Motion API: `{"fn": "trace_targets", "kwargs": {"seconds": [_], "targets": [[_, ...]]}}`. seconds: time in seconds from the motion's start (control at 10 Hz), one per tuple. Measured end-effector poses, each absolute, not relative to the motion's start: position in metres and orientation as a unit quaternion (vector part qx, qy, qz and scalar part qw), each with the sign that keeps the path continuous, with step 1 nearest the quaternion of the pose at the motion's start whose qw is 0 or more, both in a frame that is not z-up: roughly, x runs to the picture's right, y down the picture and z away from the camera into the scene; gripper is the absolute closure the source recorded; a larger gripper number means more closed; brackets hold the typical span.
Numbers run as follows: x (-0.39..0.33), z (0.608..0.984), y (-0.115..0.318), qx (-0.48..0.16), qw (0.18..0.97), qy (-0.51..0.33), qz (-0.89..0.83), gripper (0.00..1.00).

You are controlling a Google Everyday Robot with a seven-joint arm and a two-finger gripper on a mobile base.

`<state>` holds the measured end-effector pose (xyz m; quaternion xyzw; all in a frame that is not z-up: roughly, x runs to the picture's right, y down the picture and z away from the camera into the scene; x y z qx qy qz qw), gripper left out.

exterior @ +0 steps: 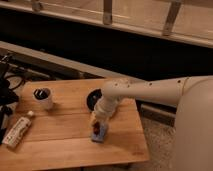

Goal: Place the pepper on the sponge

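Observation:
The light-blue sponge (100,135) lies on the wooden table (60,145), toward its front right. A small dark red pepper (95,131) is held in the gripper, right over the sponge. My gripper (98,123) hangs at the end of the white arm, which reaches in from the right, and it points down directly over the sponge with the pepper. The gripper hides part of both.
A round black dish (91,99) sits behind the sponge, half covered by the arm. A white cup (43,99) stands at the left. A white tube lies near the table's left edge, with dark gear (5,95) beyond it.

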<state>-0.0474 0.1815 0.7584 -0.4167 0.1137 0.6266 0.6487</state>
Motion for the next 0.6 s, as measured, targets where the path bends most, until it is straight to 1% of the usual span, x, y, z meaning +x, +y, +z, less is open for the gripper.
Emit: {"fn": "trace_targets", "kwargs": {"seconds": [0.2, 0.3, 0.4, 0.6], "targets": [[-0.0495, 0.7627, 0.1806, -0.416, 0.653, 0.111, 0.624, 1.00], [-0.0497, 0.7624, 0.1816, -0.416, 0.652, 0.111, 0.623, 0.98], [-0.0497, 0.7618, 0.1829, -0.416, 0.652, 0.112, 0.624, 0.87], [-0.0508, 0.7635, 0.1835, -0.416, 0.653, 0.112, 0.623, 0.71]]}}
